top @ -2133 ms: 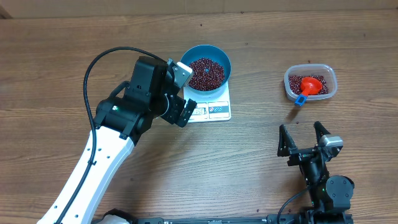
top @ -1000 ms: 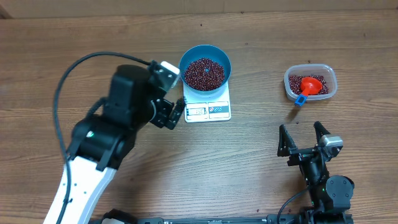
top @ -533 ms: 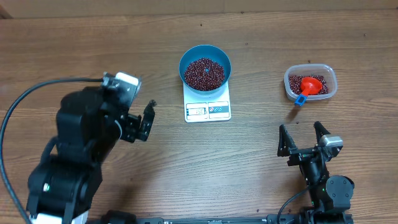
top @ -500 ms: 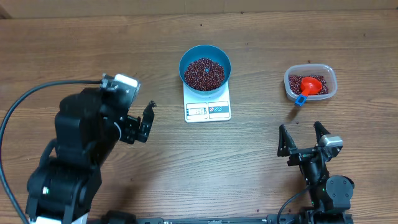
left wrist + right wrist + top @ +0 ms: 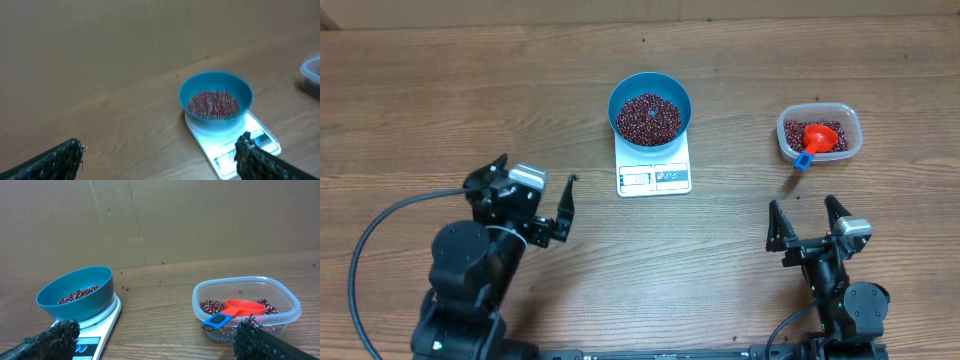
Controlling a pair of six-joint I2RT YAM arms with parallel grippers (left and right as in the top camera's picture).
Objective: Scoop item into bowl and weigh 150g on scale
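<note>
Overhead: blue bowl (image 5: 650,77) sits on the white kitchen scale (image 5: 655,178). It covers the platform but leaves the display strip on the near edge clear, which makes sense: the readout can be watched while filling. The beans (image 5: 648,118) lie in a shallow layer in the bowl.

The clear plastic container (image 5: 855,125) is well right of the scale, with a thin layer of beans left in it. The red scoop (image 5: 820,136) lies inside, its blue handle end over the rim on the arm side. Nothing grips the scoop.

The left claw (image 5: 538,168) is near-left of the scale and apart from it, jaws wide, empty. The right claw (image 5: 801,203) is well off to the near-right of the scale, jaws wide, empty. My read: both stand clear so nothing loads the platform and the reading can settle.

Judgement: scooping looks done or on hold. The weight check is the open item.

Not visible:
- **Scale digits:** too small from overhead. In the left wrist view they're blurred and partly behind a claw finger. In the right wrist view a finger cuts them off. So 150 g is unconfirmed.
- **Left wrist view:** the container is clipped at the frame's right edge.
- **Right wrist view:** the bowl wall hides most of the beans.
- **Dark specks:** a few on the worktop (image 5: 470,80) beyond the scale. They could be stray beans, can't tell.
</note>
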